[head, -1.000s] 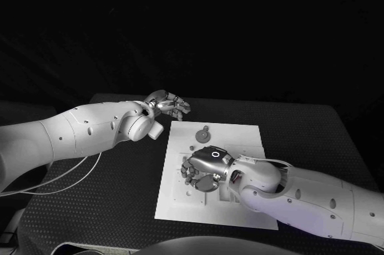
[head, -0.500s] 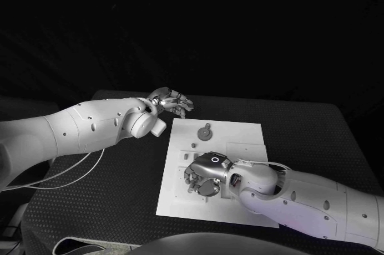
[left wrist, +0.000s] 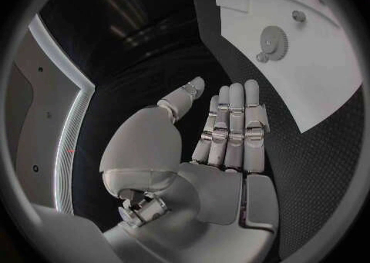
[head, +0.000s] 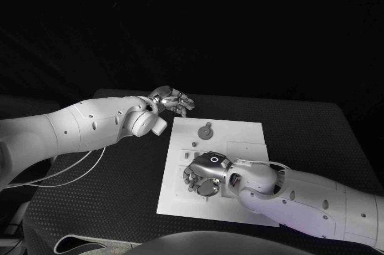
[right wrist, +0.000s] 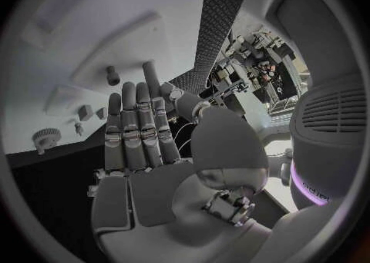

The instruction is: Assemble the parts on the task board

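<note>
The white task board (head: 240, 138) lies in the middle of the black table. A round grey gear (head: 206, 132) sits on its far half, with small parts (head: 190, 154) near its left edge. My right hand (head: 204, 175) hovers over the board's left middle, fingers curled and holding a grey peg between thumb and index finger. In the right wrist view the gear (right wrist: 48, 137) and a dark peg (right wrist: 113, 75) lie beyond its fingertips. My left hand (head: 170, 102) hangs off the board's far left corner, flat and holding nothing (left wrist: 227, 133), with the gear (left wrist: 273, 40) ahead of it on the board (left wrist: 308, 84).
The black textured table (head: 104, 188) stretches to both sides of the board. A thin white cable (head: 76, 174) loops under my left arm over the table's left part.
My right hand has slid a little toward the board's near edge. My left hand has stayed almost where it was.
</note>
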Available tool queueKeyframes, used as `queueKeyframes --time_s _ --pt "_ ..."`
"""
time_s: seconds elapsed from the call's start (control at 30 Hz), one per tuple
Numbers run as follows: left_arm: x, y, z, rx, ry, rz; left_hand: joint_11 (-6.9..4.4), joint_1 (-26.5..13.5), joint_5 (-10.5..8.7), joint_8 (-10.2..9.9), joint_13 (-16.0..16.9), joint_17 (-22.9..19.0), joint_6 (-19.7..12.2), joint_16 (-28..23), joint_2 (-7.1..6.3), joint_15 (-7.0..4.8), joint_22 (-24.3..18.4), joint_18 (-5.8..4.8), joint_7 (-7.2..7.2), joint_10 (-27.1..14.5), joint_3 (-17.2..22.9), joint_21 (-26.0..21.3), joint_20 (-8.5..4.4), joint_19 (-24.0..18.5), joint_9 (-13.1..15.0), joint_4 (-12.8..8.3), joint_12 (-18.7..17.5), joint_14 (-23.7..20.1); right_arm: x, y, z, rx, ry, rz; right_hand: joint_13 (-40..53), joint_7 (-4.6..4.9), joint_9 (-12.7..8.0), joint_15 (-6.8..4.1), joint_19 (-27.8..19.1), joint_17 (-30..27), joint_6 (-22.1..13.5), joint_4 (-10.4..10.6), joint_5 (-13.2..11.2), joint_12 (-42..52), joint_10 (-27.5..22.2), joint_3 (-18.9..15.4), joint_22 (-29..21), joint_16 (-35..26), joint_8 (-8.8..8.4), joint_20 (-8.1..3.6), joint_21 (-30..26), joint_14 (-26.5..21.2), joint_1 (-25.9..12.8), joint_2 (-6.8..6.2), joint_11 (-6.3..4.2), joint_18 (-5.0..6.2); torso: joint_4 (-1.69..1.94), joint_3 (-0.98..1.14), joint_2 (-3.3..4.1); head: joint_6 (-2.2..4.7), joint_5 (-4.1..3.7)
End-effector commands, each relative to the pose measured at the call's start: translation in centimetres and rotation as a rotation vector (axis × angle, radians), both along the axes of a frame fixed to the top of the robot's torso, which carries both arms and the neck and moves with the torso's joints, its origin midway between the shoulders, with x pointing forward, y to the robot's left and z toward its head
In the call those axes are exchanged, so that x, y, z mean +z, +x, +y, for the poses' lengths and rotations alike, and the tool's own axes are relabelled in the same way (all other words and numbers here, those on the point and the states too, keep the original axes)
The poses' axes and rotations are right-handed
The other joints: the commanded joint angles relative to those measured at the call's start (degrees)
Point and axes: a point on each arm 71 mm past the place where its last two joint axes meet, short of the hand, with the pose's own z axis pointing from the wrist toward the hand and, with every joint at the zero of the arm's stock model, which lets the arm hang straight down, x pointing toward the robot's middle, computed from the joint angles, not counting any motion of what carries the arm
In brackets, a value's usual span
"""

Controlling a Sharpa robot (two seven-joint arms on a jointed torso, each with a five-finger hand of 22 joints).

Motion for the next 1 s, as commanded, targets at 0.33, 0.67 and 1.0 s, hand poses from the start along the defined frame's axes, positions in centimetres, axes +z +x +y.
queueKeyframes --time_s 0.33,0.67,1.0 --pt "0.2 -0.1 -0.3 -0.017 -0.016 -0.003 0.05 -0.49 -0.09 0.39 0.07 0.08 -0.39 -0.25 0.23 0.03 0.11 0.91 -0.01 -0.24 -0.04 -0.34 0.01 0.19 -0.08 0.21 0.08 0.35 -0.8 -0.5 0.1 0.027 -0.034 0.018 0.02 0.08 0.08 0.07 0.07 0.07 0.15 -0.33 0.04 -0.15 -0.15 0.1 1.2 -0.02 0.32 0.0 -0.12 0.37 -0.04 0.71 -0.37 0.34 0.0 -0.02 0.0 -0.15 0.03" --pt "0.2 -0.1 -0.3 -0.017 -0.016 -0.003 0.05 -0.51 -0.11 0.41 0.08 0.09 -0.4 -0.26 0.23 0.03 0.12 0.92 -0.01 -0.26 -0.06 -0.37 0.01 0.18 -0.09 0.2 0.08 0.34 -1.3 -0.6 0.3 0.039 -0.076 -0.008 0.03 0.09 0.12 0.08 0.02 0.08 0.11 -0.39 0.04 -0.21 -0.2 0.07 1.2 -0.08 0.28 0.01 -0.17 0.33 -0.06 0.67 -0.35 0.34 0.03 -0.04 -0.02 -0.21 0.08" --pt "0.2 -0.1 -0.4 -0.02 -0.017 -0.002 0.05 -0.52 -0.11 0.42 0.09 0.11 -0.41 -0.27 0.24 0.03 0.14 0.92 -0.01 -0.26 -0.07 -0.39 0.01 0.18 -0.1 0.19 0.08 0.34 -2.1 -1.0 0.4 0.054 -0.094 0.033 -0.1 0.55 0.09 0.73 -1.2 -0.09 -0.94 -0.35 0.03 -1.16 -1.41 -0.66 1.24 -1.06 -0.47 0.22 -0.89 -0.89 -0.87 -0.98 0.26 -0.01 -0.02 -0.05 -0.03 -0.32 0.11"
